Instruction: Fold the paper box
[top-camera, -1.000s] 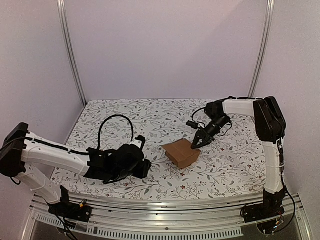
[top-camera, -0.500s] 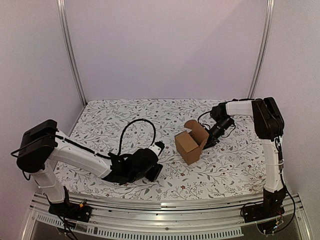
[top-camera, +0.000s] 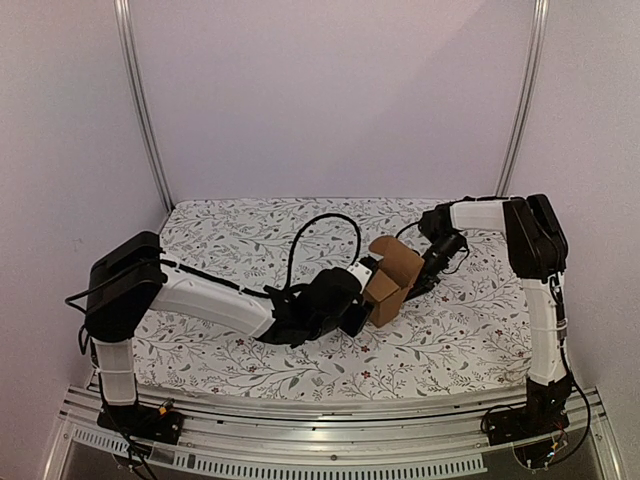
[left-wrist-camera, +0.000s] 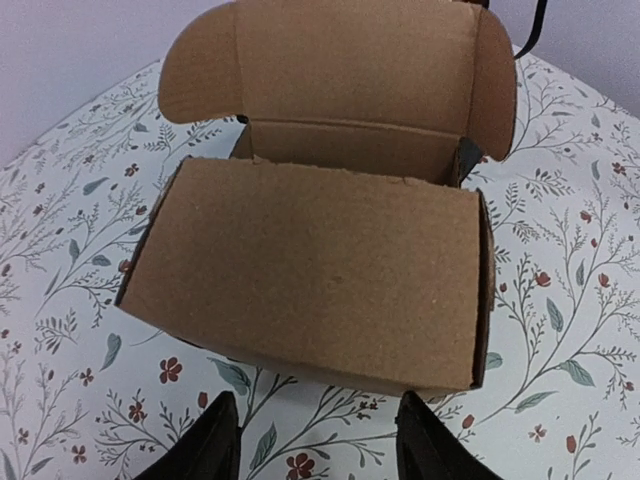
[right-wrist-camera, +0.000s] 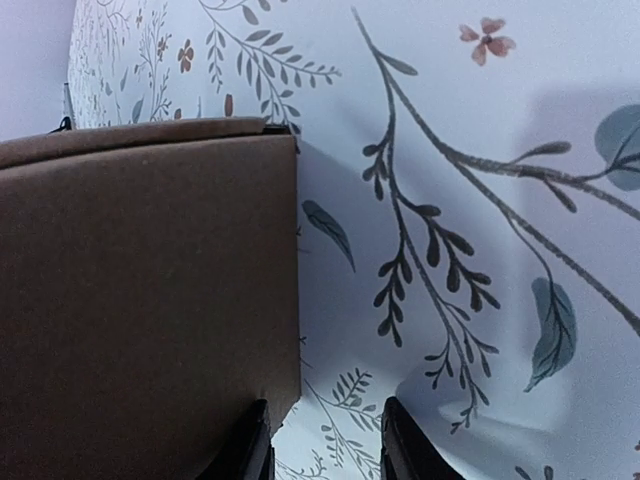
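The paper box (top-camera: 385, 288) is a brown cardboard carton standing mid-table with its lid (top-camera: 397, 258) raised. In the left wrist view its front wall (left-wrist-camera: 320, 280) fills the middle and the lid (left-wrist-camera: 340, 70) stands up behind. My left gripper (left-wrist-camera: 320, 442) is open just short of that wall, with only tablecloth between its fingertips (left-wrist-camera: 215, 445). In the top view it (top-camera: 358, 312) sits at the box's left front. My right gripper (right-wrist-camera: 325, 442) is open low behind the box, its left finger (right-wrist-camera: 250, 445) by the box's corner (right-wrist-camera: 150, 300). From above it (top-camera: 416, 284) is mostly hidden.
A floral tablecloth (top-camera: 460, 330) covers the table. Metal posts (top-camera: 140, 110) (top-camera: 520, 100) stand at the back corners before a plain wall. An aluminium rail (top-camera: 330, 420) runs along the near edge. The left arm's black cable (top-camera: 325, 225) loops above the cloth.
My left arm has swung right, up to the box's front. The box's lid has come up from flat to standing. The right gripper has dropped behind the box and opened a little.
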